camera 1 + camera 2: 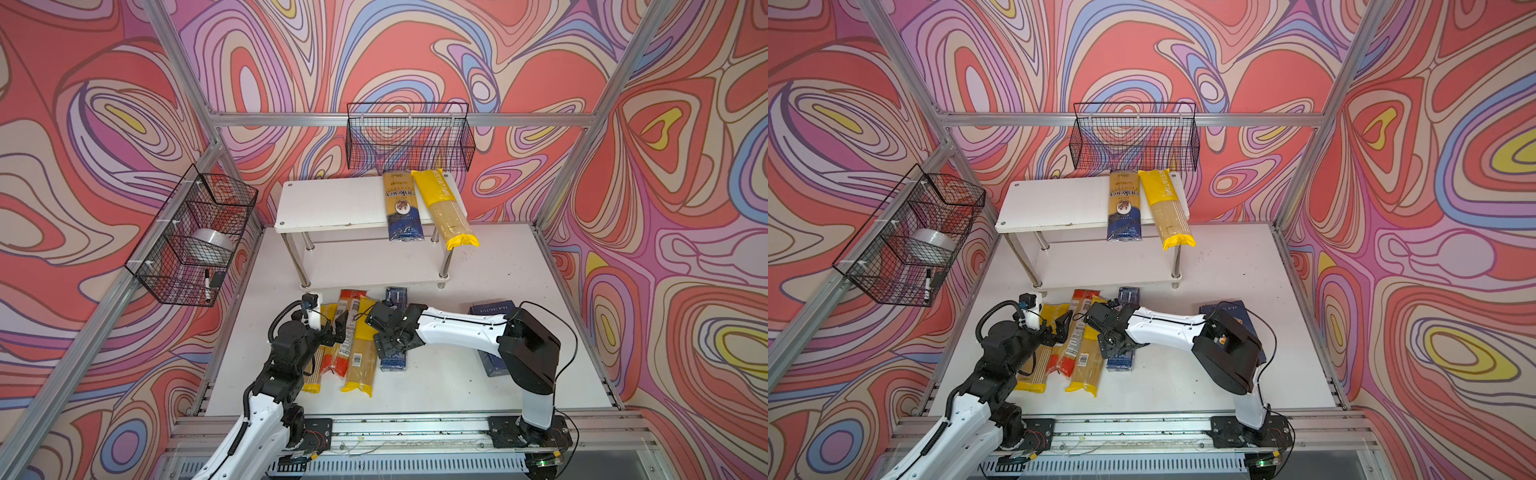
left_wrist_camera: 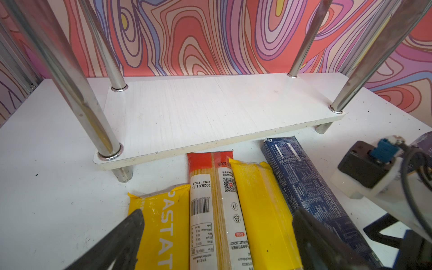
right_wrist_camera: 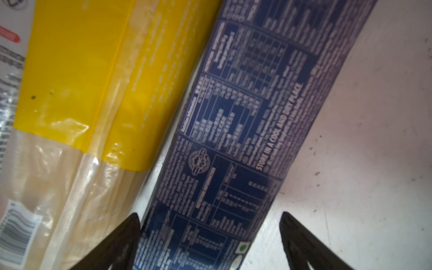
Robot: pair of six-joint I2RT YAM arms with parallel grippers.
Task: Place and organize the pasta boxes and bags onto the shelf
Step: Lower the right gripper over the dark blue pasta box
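Note:
The white two-tier shelf [image 1: 328,203] [image 1: 1059,203] stands at the back. Its top tier carries the blue-and-gold ankara bag [image 1: 401,208] and a yellow bag [image 1: 442,208], both overhanging the front edge. On the table in front lie a yellow bag [image 2: 161,222], a red-ended bag [image 2: 210,198], another yellow bag [image 2: 261,205] and the narrow blue box [image 3: 245,131] [image 1: 397,297]. My left gripper [image 2: 216,224] [image 1: 334,328] hovers open over the three bags. My right gripper [image 3: 210,224] [image 1: 388,338] is open and straddles the narrow box. The wide rigatoni box [image 1: 490,309] lies partly under the right arm.
A black wire basket [image 1: 409,137] hangs on the back wall above the shelf. Another wire basket [image 1: 195,237] on the left wall holds a tape roll [image 1: 212,249] and a marker. The shelf's lower tier [image 2: 210,112] is bare between its chrome legs [image 2: 77,93].

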